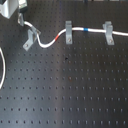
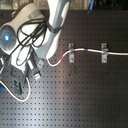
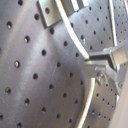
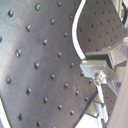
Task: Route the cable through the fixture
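The gripper (image 2: 34,70) hangs low over the black perforated board (image 2: 85,100) at the second exterior view's left, just beside the leftmost clip. In both wrist views two metal fingers show with the white cable (image 3: 90,100) running between them, but I cannot tell whether the jaws are closed on the cable or merely around it.

The cable (image 1: 50,42) runs across the far part of the board in the first exterior view. From the first exterior view's right it passes through a grey bracket (image 1: 107,31), shows a blue band (image 1: 87,30), goes through a second bracket (image 1: 68,31) next to a red band (image 1: 58,37), then dips and rises to a third bracket (image 1: 30,38). The gripper's metal fingertip is just beyond that one, farther back. Another stretch of white cable (image 1: 4,67) curves along the first exterior view's left edge, well apart from the brackets.

The near part of the board is bare metal with rows of holes.

The Panda arm (image 2: 52,30) comes in from the far side in the second exterior view, bending down and toward the second exterior view's left, with black hoses (image 2: 27,32) looped around its wrist and a blue light (image 2: 6,36) glowing on the joint.
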